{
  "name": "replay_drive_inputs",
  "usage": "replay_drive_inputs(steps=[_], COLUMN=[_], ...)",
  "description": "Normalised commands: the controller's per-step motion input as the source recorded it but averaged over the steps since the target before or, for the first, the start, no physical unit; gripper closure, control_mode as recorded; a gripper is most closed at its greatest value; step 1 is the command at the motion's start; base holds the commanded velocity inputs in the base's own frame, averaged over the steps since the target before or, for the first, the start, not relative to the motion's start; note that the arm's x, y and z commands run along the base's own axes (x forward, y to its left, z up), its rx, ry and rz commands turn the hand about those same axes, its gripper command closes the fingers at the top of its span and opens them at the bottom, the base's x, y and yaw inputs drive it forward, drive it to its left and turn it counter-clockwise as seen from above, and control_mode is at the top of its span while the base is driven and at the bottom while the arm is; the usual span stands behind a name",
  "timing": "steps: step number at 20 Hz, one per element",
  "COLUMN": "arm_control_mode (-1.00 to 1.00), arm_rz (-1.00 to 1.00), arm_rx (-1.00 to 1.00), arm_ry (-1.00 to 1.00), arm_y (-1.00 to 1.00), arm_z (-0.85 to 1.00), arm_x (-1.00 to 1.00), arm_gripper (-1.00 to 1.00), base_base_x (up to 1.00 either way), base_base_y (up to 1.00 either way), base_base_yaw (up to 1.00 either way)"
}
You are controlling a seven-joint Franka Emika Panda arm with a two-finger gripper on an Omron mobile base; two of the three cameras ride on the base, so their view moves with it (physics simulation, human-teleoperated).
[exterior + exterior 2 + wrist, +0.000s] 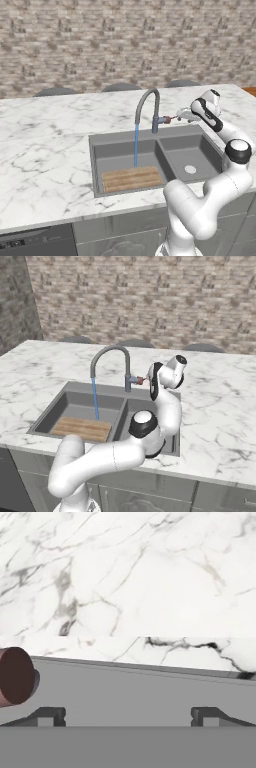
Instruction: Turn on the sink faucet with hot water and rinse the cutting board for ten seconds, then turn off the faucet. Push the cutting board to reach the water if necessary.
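While the water (136, 145) runs in a thin blue stream from the faucet (148, 102) into the left basin of the sink (200, 145), the cutting board (132, 179) lies flat at that basin's near end, the stream landing at or just past its far edge. It looks stiff, light and likely slick when wet, better pushed by an edge than lifted. Spread wide and empty, the gripper (127, 714) sits just right of the reddish lever (15, 676).
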Motion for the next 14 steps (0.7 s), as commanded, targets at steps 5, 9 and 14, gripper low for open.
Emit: replay_drive_inputs(steps=[5,9,14], arm_control_mode=[-1.0,-1.0,-1.0], arm_rz=[0.0,0.0,0.0], arm_rx=[0.0,0.0,0.0], arm_ry=[0.0,0.0,0.01], arm_y=[0.17,0.1,0.12], arm_z=[-0.12,-0.11,-0.11], arm_x=[0.0,-0.02,-0.09], arm_gripper=[-1.0,-1.0,-1.0], base_base_x=[0.0,0.0,0.0], base_base_y=[0.0,0.0,0.0], base_base_yaw=[0.0,0.0,0.0])
